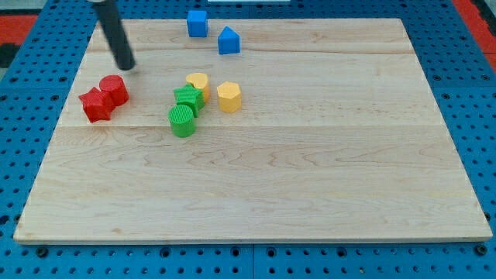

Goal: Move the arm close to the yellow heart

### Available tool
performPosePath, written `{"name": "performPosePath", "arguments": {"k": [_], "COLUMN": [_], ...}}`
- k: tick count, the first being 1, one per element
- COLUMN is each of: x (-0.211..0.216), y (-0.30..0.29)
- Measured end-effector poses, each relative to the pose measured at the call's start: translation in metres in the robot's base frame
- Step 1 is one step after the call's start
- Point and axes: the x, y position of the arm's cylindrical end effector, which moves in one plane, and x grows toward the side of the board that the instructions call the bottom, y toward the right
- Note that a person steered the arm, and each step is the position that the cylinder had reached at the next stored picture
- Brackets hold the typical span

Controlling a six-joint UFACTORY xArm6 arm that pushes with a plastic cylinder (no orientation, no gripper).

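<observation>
Tip point(126, 67) of dark rod sitting at board's upper left, above red blocks point(104, 98); no jaws to open or shut. Small yellow plastic heart point(198, 82) lying mid-board, touching green star point(187, 98), right of tip. Judging it light, rigid, sliding easily; nearing its free upper-left side seems best

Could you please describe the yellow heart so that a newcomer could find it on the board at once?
Start at the cluster of four blocks left of the wooden board's centre. The yellow heart is its topmost piece, touching the green star. The other yellow block, a hexagon, stands apart at the cluster's right.
</observation>
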Motion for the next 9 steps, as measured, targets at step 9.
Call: {"name": "performPosePath", "arguments": {"k": [9], "x": [0.022], "y": [0.066]}}
